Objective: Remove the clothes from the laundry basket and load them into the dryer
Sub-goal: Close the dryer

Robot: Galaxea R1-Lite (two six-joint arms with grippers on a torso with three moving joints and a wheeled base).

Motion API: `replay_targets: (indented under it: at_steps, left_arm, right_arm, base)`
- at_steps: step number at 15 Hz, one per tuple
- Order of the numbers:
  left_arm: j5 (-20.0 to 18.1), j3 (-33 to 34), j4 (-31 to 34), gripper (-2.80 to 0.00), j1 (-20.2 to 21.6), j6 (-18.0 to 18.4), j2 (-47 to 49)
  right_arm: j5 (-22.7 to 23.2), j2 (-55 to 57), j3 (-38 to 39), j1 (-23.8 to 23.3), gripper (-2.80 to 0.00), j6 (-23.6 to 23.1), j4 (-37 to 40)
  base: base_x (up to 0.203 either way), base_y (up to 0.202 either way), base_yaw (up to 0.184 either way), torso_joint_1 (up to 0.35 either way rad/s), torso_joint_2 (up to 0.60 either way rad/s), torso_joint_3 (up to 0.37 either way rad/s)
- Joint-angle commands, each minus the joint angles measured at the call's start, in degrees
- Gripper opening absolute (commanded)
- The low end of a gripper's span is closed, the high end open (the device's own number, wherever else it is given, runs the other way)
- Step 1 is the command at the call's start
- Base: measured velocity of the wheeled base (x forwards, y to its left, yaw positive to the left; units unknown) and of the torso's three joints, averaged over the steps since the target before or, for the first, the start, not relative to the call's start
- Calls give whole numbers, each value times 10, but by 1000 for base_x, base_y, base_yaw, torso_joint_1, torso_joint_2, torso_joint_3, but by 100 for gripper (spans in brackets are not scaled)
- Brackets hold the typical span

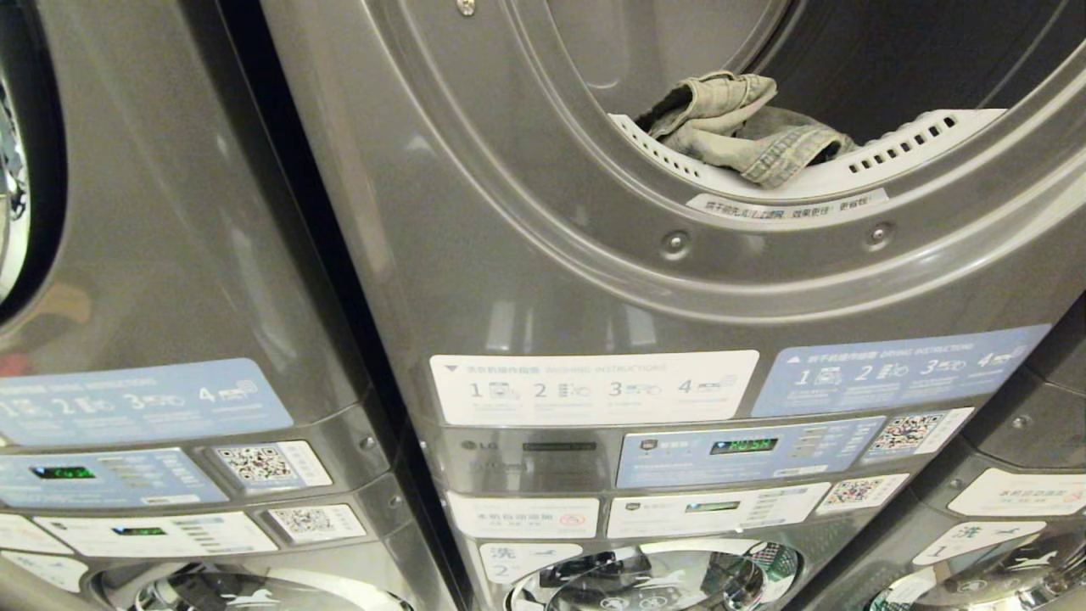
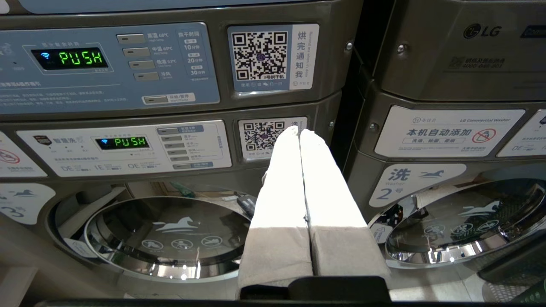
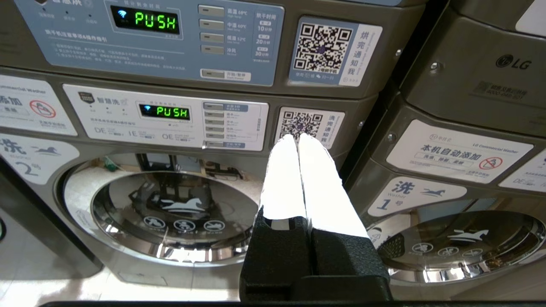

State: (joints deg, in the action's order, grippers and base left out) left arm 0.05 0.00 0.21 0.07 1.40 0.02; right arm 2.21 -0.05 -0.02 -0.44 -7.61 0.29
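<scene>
Upper right of the head view, faded grey-green denim clothes [image 1: 742, 127] lie rough and matt against the dryer's [image 1: 526, 255] smooth, glossy dark-grey metal and white perforated plastic rim [image 1: 899, 153].

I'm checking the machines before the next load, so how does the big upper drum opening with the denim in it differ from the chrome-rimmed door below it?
The dark grey upper dryer opening stands open, with pale grey-green denim clothes on its white perforated lip; the lower chrome-rimmed round glass washer door is shut. The opening is much wider. The door carries a white horse mark; the opening does not. Both belong to one grey stack.
</scene>
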Motion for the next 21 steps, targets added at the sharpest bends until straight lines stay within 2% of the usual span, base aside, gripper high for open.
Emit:
replay_targets:
  at_steps: [1, 16, 21]
  left_arm:
    - [0, 0, 0, -280, 0, 0, 0]
    - [1, 0, 1, -280, 0, -6, 0]
    - [1, 0, 1, -280, 0, -3, 0]
  right_arm:
    - [1, 1, 0, 0, -280, -2, 1]
    - [1, 0, 0, 0, -280, 3, -1]
    - [2, 1, 0, 0, -280, 3, 0]
  base:
    - [-97, 0, 1, 22, 14, -2]
    - [-194, 0, 0, 1, 4, 2]
    - [-28, 0, 0, 5, 0, 0]
